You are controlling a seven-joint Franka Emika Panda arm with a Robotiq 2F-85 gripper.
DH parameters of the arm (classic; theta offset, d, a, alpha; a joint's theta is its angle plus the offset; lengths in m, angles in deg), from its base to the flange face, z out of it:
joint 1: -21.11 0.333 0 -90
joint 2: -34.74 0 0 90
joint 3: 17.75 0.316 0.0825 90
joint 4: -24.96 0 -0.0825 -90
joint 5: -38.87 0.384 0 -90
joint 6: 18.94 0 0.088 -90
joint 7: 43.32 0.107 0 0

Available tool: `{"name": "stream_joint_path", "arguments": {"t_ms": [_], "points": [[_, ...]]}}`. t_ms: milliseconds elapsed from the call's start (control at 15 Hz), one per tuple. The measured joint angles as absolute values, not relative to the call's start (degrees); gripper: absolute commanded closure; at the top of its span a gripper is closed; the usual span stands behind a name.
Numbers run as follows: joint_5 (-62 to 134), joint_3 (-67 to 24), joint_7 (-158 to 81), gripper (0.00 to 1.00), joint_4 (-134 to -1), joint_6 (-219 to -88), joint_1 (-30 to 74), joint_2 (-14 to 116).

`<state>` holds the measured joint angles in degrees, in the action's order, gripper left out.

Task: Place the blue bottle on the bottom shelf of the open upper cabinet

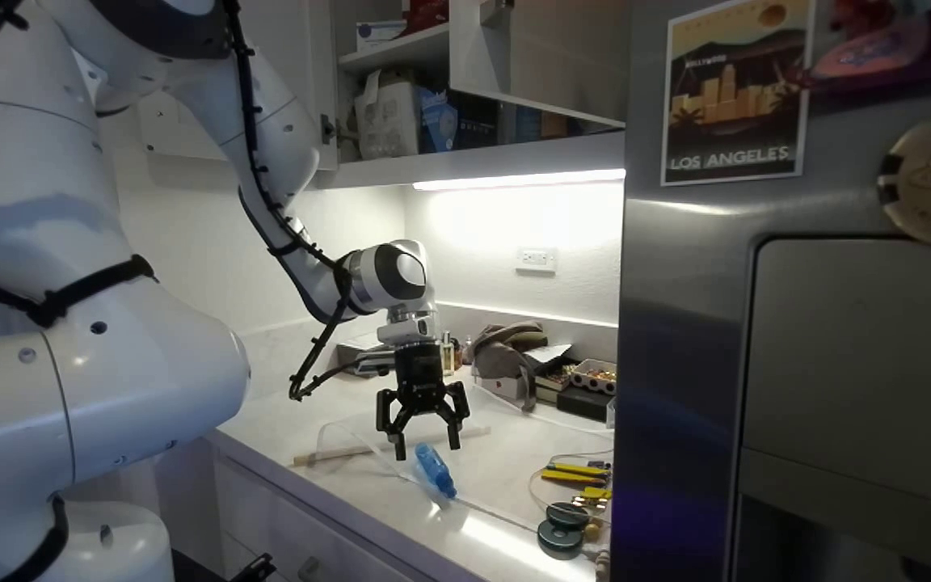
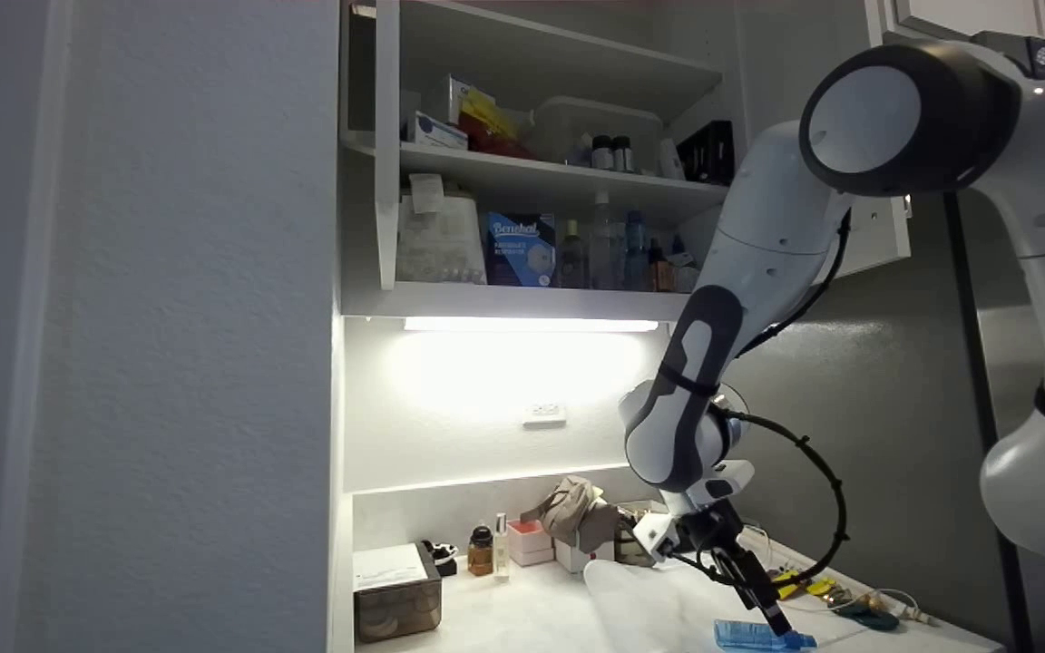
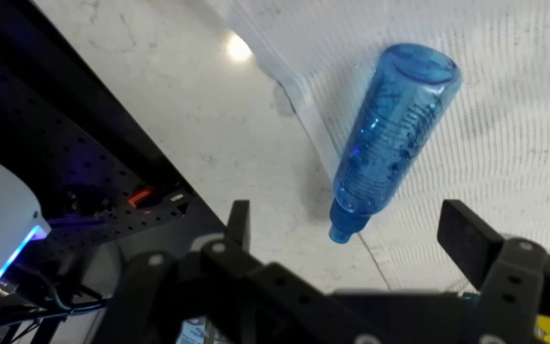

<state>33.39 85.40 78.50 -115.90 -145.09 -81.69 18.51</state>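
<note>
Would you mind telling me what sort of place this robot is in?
Probably a kitchen, perhaps in a home: a steel-grey fridge stands beside a pale countertop, with an open upper cabinet above it.

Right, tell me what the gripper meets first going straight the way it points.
Probably the blue bottle, toward its narrow end, ahead of the open gripper; depth is unclear, so the countertop beside it could come first.
</note>
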Motion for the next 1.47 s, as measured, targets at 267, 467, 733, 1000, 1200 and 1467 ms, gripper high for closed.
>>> {"name": "stream_joint_path", "arguments": {"t_ms": [267,467,733,1000,1200,1467], "points": [[33.42,85.43,78.50,0.00,-116.90,-146.80,-81.69,18.51],[33.51,85.48,78.50,0.00,-117.47,-147.35,-81.71,18.51],[33.61,85.73,78.50,0.28,-118.12,-147.96,-81.79,18.51],[33.61,85.77,78.54,0.58,-118.65,-149.29,-81.81,18.49],[33.61,85.77,78.54,0.82,-118.77,-149.82,-81.87,18.49],[33.61,85.76,78.54,0.89,-118.78,-150.02,-81.87,18.49]]}}
